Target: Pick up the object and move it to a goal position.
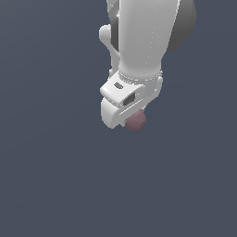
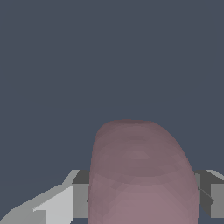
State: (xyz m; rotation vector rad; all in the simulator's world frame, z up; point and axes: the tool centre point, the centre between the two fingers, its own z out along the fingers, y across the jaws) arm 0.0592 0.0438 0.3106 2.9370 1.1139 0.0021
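Note:
The object [image 1: 136,121] is a small dusty-pink, longish rounded lump, seen just under the white hand of the arm in the exterior view, partly hidden by the hand's body. In the wrist view the object [image 2: 140,175] fills the space between the two grey fingers [image 2: 81,194], which press on both its sides. My gripper [image 1: 133,119] is shut on the object, and the fingertips themselves are hidden behind the hand in the exterior view. No goal marker shows in either view.
A flat dark grey-blue surface [image 1: 55,176] fills the whole background of both views. The white arm [image 1: 143,37] comes down from the upper middle of the exterior view.

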